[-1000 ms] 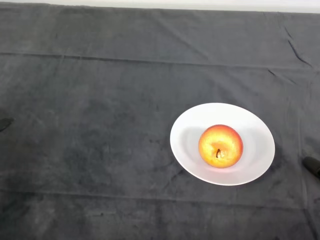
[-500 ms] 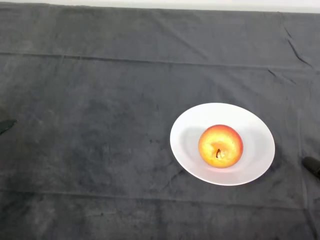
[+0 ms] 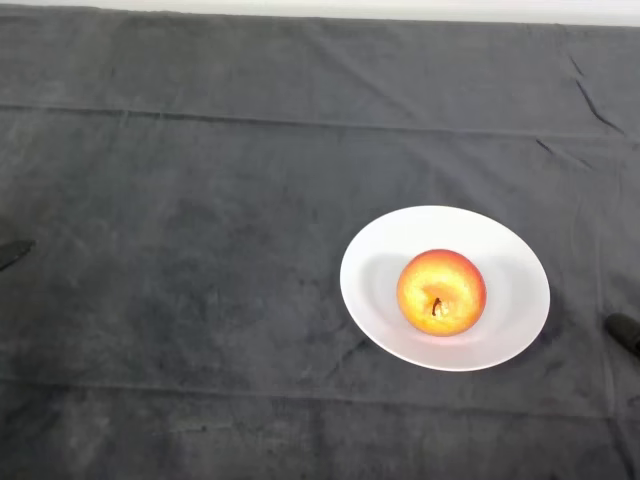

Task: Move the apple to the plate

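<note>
Red-yellow apple [image 3: 441,291] resting at the centre of a white plate [image 3: 515,262], right of middle on a dark-clothed bench [image 3: 200,200]. Only a dark tip of the hand [image 3: 12,251] showing at the far left edge; cannot tell its openness; holding nothing visible.

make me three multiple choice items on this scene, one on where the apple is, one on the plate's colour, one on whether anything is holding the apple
1. Where is the apple?
A. on the cloth, left of the plate
B. on the plate
C. at the table's far edge

2. What colour is the plate?
A. white
B. blue
C. black

3. What state is the apple in?
A. gripped and lifted
B. resting free, nothing touching it from above
C. cut in half

Answers:
1 B, the apple sits near the middle of the plate.
2 A, the plate's rim is plain white against the dark cloth.
3 B, the apple lies whole on the plate, stem pit showing, with no hand on it.
</note>
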Robot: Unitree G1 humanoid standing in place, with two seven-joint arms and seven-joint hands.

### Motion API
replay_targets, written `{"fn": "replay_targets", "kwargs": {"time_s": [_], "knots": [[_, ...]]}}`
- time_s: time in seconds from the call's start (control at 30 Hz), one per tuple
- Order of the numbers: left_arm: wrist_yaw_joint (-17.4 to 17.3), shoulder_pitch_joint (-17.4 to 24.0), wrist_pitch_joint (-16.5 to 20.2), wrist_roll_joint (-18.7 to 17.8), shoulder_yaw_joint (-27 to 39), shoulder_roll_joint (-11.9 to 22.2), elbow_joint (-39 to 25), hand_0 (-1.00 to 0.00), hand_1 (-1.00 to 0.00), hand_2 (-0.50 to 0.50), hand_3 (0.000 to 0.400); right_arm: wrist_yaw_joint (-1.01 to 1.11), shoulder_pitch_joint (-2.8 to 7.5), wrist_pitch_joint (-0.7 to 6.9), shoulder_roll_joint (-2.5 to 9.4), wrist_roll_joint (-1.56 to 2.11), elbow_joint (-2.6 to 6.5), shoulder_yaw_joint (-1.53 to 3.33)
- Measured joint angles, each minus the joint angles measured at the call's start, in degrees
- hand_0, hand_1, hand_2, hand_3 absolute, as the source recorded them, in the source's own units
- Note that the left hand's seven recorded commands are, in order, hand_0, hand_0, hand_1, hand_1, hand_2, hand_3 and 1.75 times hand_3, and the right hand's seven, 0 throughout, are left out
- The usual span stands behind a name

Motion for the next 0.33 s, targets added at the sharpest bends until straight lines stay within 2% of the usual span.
{"fn": "replay_targets", "kwargs": {"time_s": [0.33], "knots": [[-0.45, 0.0, 0.0, 0.01, 0.09, -0.02, 0.01, 0.0, 0.0, 0.0, 0.0, 0.0, 0.0, 0.0, 0.0, 0.0, 0.0, 0.0]]}}
